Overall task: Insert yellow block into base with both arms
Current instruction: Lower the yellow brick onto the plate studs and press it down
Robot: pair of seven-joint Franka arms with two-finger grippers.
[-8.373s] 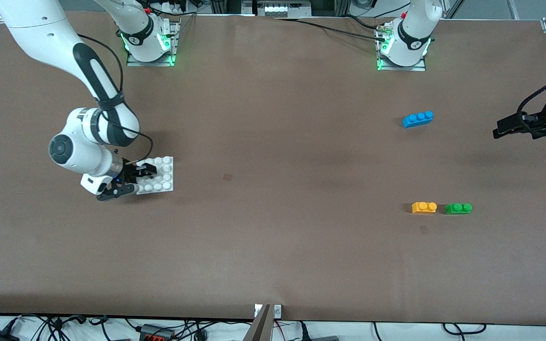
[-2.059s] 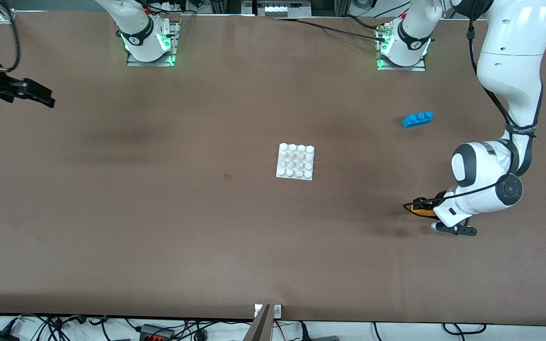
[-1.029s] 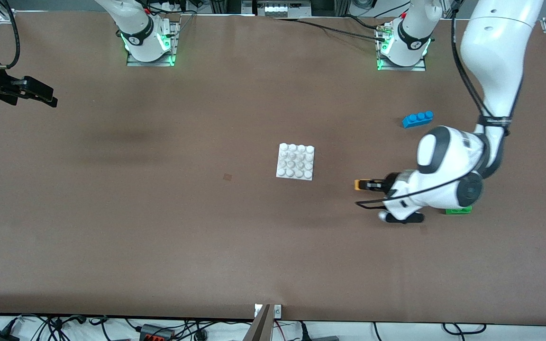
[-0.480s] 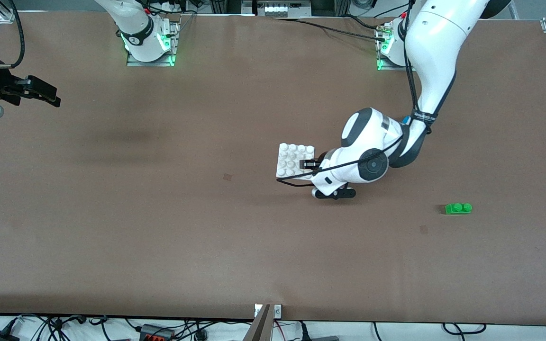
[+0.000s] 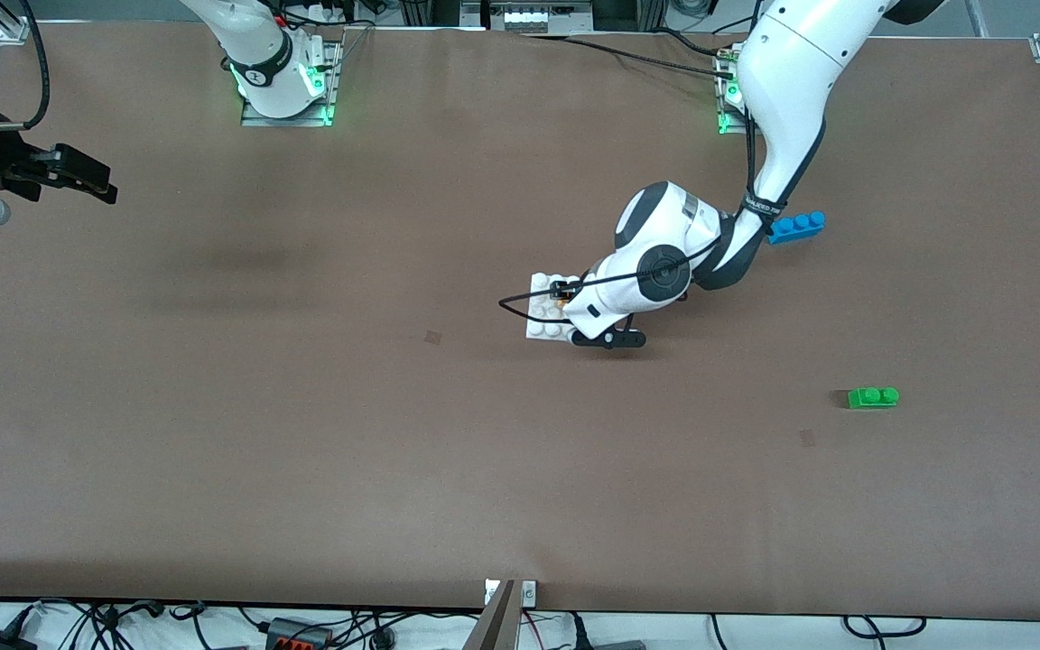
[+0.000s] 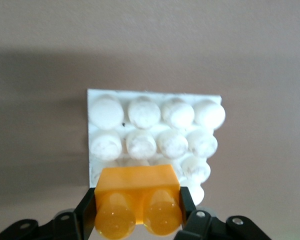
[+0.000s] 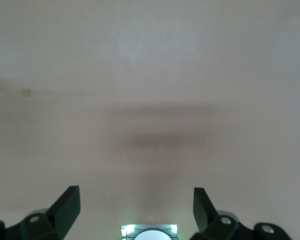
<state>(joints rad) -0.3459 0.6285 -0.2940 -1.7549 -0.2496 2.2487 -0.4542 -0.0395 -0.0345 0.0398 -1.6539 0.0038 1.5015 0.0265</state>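
**Supervisor:** Report what has changed.

**Operator:** Two seconds ago I had the left gripper [image 6: 138, 212] down at the small yellow-orange plastic brick with two round studs [image 6: 138, 200], beside the green two-stud brick [image 5: 873, 397] toward the left arm's end of the table. Since then I have carried the yellow brick to the table's middle. The flat white square plastic plate with its grid of round studs [image 6: 155, 127], which the right arm set there earlier, has not shifted in the last two seconds.

**Supervisor:** Status of the left gripper?

**Operator:** Closed on the yellow brick: the left wrist view shows a black finger [image 6: 87, 212] pressed against each short end, studs facing the camera. Transport is finished; I judge insertion is now in hand.

**Supervisor:** Brick position relative to the plate?

**Operator:** Over the plate's edge rows, on the side toward the left arm's end. Whether its underside already touches the studs, I cannot tell.

**Supervisor:** Right arm?

**Operator:** Waiting. The right gripper [image 7: 135, 202] hangs over bare table at its own end, fingers spread wide, holding nothing.

**Supervisor:** Anything else present?

**Operator:** The longer blue three-stud brick [image 5: 795, 226] lies near the left arm's forearm, farther from the front camera than the plate.
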